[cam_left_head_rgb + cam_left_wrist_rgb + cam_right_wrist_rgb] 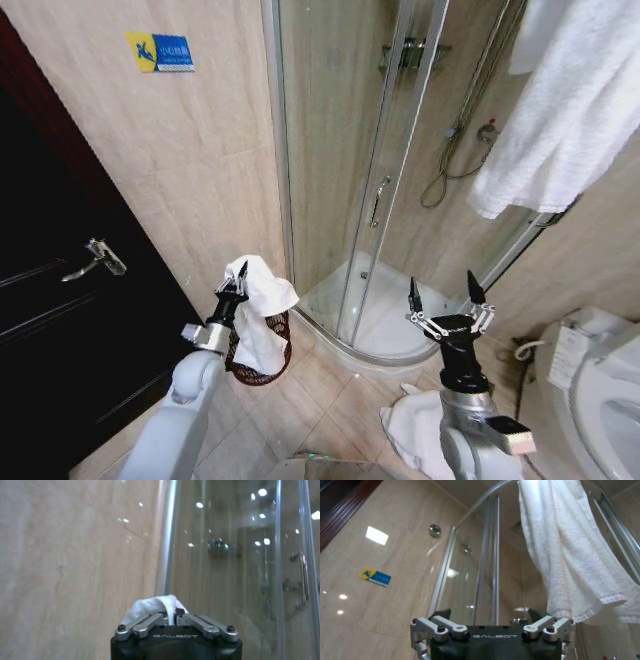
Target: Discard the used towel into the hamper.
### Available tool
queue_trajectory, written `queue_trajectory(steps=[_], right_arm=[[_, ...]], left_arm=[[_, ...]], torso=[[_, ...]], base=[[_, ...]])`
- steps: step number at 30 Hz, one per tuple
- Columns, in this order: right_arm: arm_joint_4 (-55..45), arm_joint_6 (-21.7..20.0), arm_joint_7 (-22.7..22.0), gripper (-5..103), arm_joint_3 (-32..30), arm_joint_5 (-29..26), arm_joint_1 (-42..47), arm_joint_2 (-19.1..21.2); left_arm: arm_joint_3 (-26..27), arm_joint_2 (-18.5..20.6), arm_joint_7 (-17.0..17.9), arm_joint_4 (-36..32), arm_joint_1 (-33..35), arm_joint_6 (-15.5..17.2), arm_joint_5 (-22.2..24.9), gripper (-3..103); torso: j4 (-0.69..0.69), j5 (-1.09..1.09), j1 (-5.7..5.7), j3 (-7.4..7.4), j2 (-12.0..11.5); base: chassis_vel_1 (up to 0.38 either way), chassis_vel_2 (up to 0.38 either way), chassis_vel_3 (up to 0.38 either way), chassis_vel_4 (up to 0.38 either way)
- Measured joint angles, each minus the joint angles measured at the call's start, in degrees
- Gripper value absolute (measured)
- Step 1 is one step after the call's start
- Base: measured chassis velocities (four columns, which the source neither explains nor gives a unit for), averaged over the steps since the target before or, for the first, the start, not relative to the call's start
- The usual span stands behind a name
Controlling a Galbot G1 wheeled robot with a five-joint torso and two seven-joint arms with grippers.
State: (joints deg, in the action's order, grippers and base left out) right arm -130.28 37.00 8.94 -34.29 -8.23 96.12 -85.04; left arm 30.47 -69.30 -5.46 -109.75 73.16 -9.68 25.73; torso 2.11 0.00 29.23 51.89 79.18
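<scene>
"GALBOT" printed in white on both black wrist housings. Blue-and-yellow sticker (160, 52) on the beige tiled wall left of the shower (385, 190), writing too small to read. Left gripper (233, 287) raised, jaws pinched on a crumpled white towel (262, 315) hanging directly above the hamper (262, 368). Hamper dark reddish-brown, openwork, round, on the floor beside the shower's left edge. Right gripper (441, 293) in front of the shower, jaws spread, holding nothing.
</scene>
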Motion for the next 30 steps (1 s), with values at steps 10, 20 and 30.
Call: queue_trajectory(steps=[10, 20, 30], right_arm=[[-0.14, 1.31, -1.93, 100, 0.27, 5.38, -2.92, -2.85], [-3.28, -9.06, 2.89, 100, 1.26, 5.61, -11.51, -2.09], [-6.61, -14.02, 2.42, 100, 0.29, 4.99, -16.73, -3.62]], left_arm=[[-6.45, 13.0, 2.84, 4.3, -7.15, 2.27, 7.46, 3], [-11.89, 23.24, 3.33, 9.0, -6.4, -2.15, 23.0, 3], [-14.91, 32.55, 10.25, 6.71, -8.72, -2.52, 30.63, 3]], torso=[[-0.01, -0.01, 0.02, 0.01, 0.0], [-0.01, -0.02, 0.02, 0.01, 0.0], [0.0, -0.01, 0.01, 0.01, 0.0]], base=[[0.0, 0.0, 0.0, 0.0], [0.0, 0.0, 0.0, 0.0], [0.0, 0.0, 0.0, 0.0]])
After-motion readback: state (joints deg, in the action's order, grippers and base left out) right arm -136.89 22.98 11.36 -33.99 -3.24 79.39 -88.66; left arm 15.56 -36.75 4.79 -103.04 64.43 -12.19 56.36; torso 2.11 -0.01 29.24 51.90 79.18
